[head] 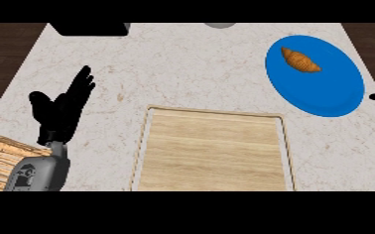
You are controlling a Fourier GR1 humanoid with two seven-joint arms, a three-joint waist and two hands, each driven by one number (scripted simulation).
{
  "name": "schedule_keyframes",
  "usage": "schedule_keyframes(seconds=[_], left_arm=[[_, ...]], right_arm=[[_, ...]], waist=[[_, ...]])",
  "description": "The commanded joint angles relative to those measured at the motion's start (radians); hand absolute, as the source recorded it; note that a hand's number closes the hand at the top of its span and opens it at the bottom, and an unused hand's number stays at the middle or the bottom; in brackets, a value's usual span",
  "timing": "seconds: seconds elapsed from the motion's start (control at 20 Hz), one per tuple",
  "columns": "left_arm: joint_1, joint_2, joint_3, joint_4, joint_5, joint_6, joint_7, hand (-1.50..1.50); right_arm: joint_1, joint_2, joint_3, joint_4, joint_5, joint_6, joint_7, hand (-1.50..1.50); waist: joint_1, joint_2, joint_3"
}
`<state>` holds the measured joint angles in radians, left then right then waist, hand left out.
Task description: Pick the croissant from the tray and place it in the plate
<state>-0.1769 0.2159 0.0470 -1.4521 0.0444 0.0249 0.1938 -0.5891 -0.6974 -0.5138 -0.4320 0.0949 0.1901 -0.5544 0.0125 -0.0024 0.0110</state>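
The left hand (55, 114) shows at the lower left of the head view, resting, its fingers (79, 85) straight, slightly apart and holding nothing. Just to the right of those fingers and a little nearer lies the wooden tray (143, 148), showing only bare wood. Well off to the fingers' right and somewhat farther sits the blue plate (322, 94) on the counter (183, 64). The croissant (301, 60) lies in the plate's far-left part, apart from the rim, with its long axis slanting from far-left to near-right. So the croissant appears already placed, and the tray and a stretch of counter separate it from the left hand. 1 small black tip (371, 97) at the right edge, just beside the plate, may be the right hand, which would then be the nearer of the 2. Too little of it shows to tell.
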Motion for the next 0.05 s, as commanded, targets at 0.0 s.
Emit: schedule_keyframes(seconds=[0.0], left_arm=[[-0.008, 0.025, 0.039, 0.056, 0.017, -0.036, -0.030, 0.00]], right_arm=[[-0.032, 0.010, 0.012, 0.087, 0.022, -0.050, -0.035, -1.50]], waist=[[0.007, 0.010, -0.009]])
